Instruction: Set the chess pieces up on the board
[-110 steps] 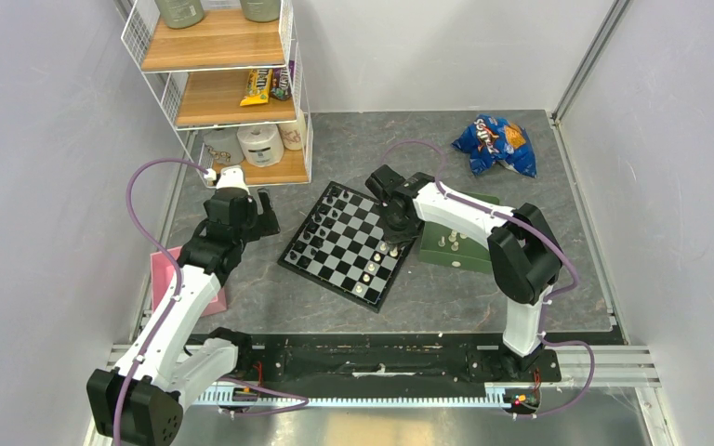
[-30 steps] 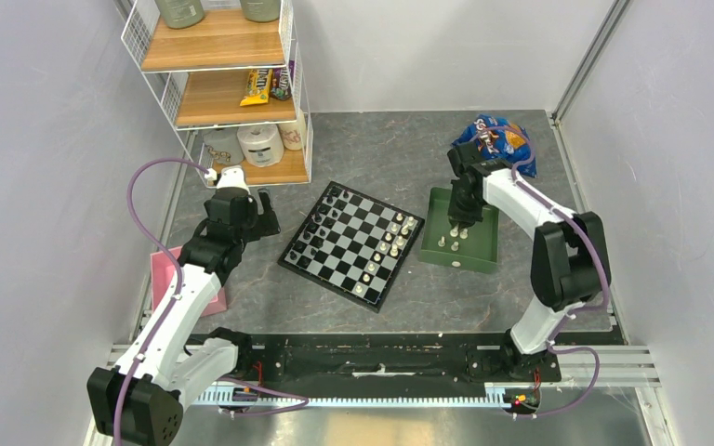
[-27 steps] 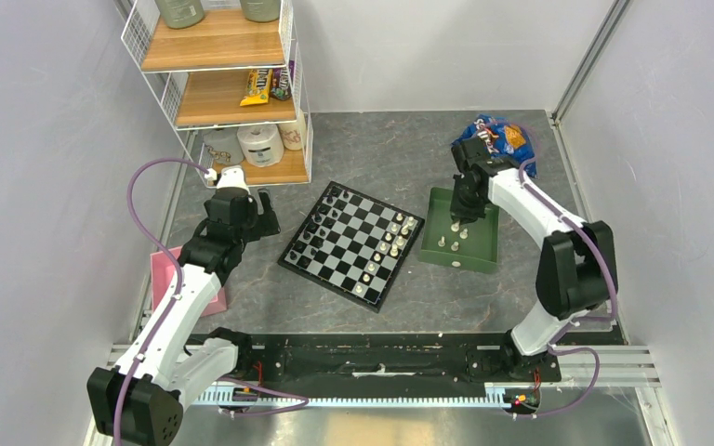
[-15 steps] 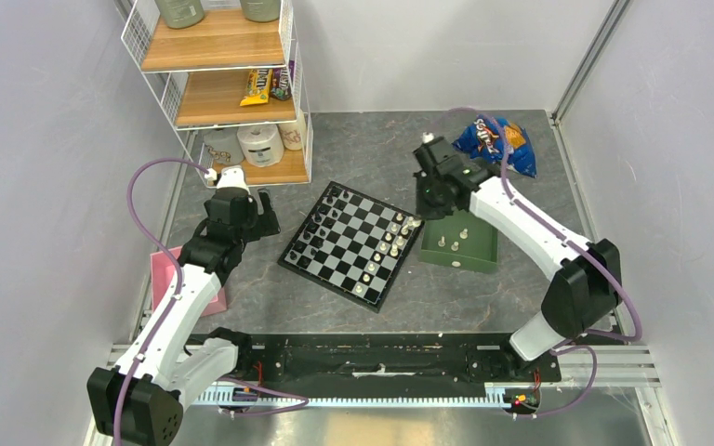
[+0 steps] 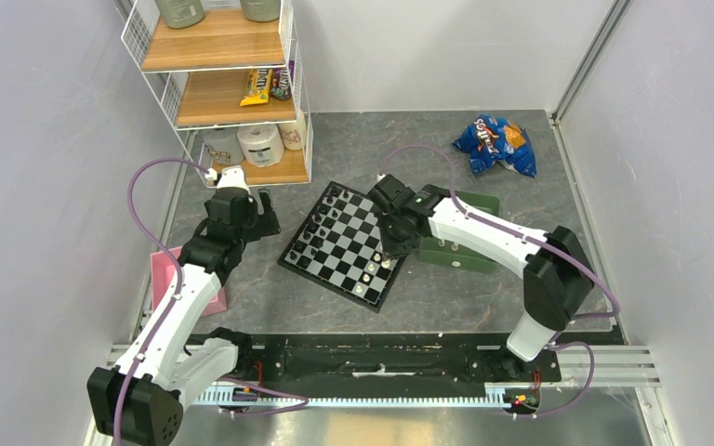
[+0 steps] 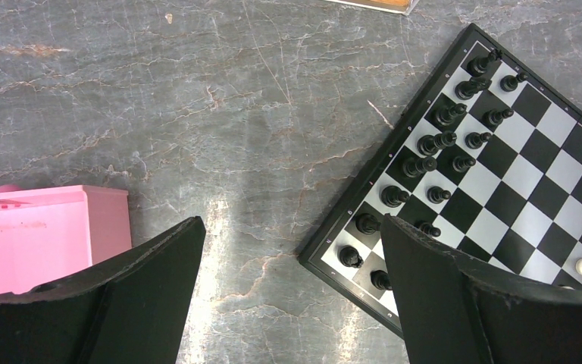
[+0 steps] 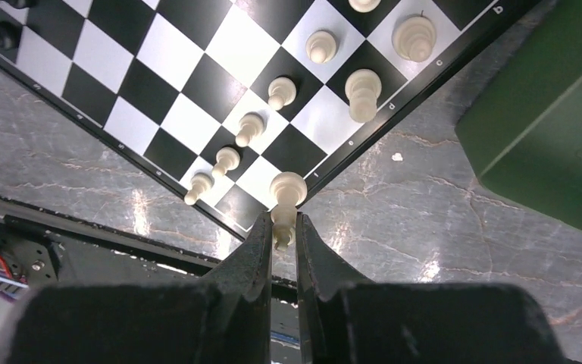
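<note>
I'm gripping a white piece (image 7: 286,189) in my right gripper (image 7: 281,227), hovering at the board's (image 7: 220,49) right edge; my left gripper (image 6: 292,231) is hanging wide open.

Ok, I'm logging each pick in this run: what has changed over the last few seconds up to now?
The right gripper left the board, crossed to the green tray, then swung back. It now hangs over the board's right edge, shut on a white chess piece. The left gripper stayed open beside the board's left side, and the black pieces kept their places.
</note>
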Controlling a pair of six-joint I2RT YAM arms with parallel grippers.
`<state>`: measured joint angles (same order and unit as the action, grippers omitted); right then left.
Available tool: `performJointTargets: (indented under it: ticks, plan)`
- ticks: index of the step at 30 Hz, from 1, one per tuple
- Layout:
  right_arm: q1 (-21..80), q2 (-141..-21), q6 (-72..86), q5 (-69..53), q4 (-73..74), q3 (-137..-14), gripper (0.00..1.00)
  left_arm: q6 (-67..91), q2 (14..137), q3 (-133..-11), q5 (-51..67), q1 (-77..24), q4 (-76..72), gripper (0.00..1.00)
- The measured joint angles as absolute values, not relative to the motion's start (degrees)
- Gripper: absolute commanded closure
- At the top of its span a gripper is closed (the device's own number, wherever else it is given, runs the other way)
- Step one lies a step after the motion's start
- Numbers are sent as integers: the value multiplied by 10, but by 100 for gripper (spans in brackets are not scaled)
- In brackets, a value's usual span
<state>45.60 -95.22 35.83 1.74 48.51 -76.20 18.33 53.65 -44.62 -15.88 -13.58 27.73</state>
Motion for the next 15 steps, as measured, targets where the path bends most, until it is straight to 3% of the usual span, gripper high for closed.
performJointTargets:
  ticks: [15]
  plan:
    - [455, -1028, 342, 51, 471, -762, 91, 183, 536, -446, -159, -136, 277, 6]
